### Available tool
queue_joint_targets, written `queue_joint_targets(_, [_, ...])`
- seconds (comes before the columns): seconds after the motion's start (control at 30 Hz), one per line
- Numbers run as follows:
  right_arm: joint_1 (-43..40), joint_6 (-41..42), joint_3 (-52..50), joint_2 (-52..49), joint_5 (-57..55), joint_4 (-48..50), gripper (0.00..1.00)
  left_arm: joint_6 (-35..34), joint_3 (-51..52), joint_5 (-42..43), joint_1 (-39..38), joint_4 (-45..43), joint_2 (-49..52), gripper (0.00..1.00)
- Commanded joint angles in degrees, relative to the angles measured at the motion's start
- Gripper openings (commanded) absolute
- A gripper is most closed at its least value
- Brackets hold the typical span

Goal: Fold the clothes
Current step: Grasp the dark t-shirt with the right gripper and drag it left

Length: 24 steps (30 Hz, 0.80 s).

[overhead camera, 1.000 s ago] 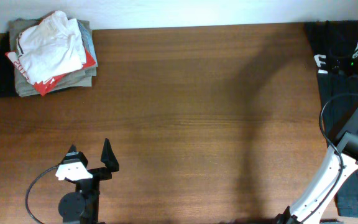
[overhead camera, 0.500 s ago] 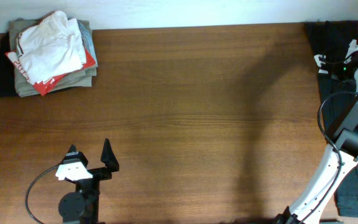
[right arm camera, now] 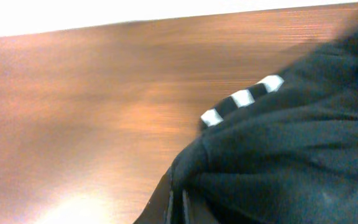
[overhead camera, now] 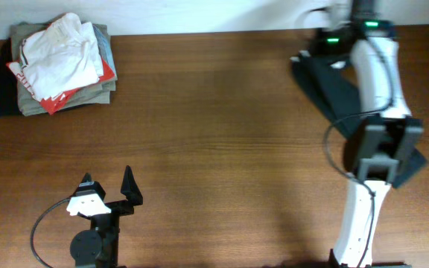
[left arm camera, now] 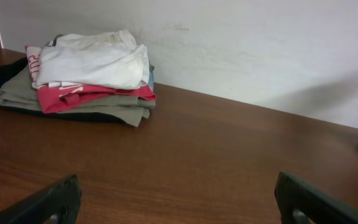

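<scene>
A dark garment (overhead camera: pixel 334 85) with small white marks hangs from my right gripper (overhead camera: pixel 320 46) at the back right of the table and trails under the arm toward the right edge. The right wrist view shows the gripper (right arm camera: pixel 178 204) shut on a bunched fold of the dark garment (right arm camera: pixel 291 149), whose white-striped label (right arm camera: pixel 244 98) shows above. My left gripper (overhead camera: pixel 109 186) stands open near the front left, with nothing between its fingers (left arm camera: pixel 55 199). A stack of folded clothes (overhead camera: pixel 58 67) sits at the back left corner, and the same clothes stack (left arm camera: pixel 86 74) appears in the left wrist view.
The brown wooden table (overhead camera: pixel 214 134) ends at a white wall (left arm camera: pixel 260 50) along the back. The right arm's elbow (overhead camera: pixel 382 149) hangs over the right part of the table. A black cable loops beside the left arm's base (overhead camera: pixel 88 246).
The right gripper has shut on the dark garment and swung from the far right edge to the back, pulling the garment up and to the left. The left arm has not moved.
</scene>
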<state>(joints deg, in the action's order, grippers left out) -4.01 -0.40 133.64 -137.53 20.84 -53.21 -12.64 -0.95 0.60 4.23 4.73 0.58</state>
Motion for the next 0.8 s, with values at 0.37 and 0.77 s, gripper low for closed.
queue_joint_targets(0.37, [29.14, 1.77, 4.42, 1.81, -9.53, -8.0, 0.49, 0.7, 0.46, 0.02, -0.17, -0.02, -0.28, 0.99])
queue_joint_targets(0.77, [-5.35, 2.36, -1.05, 1.75, -7.32, -40.63, 0.75, 0.7, 0.46, 0.02, -0.17, -0.02, -0.28, 0.99])
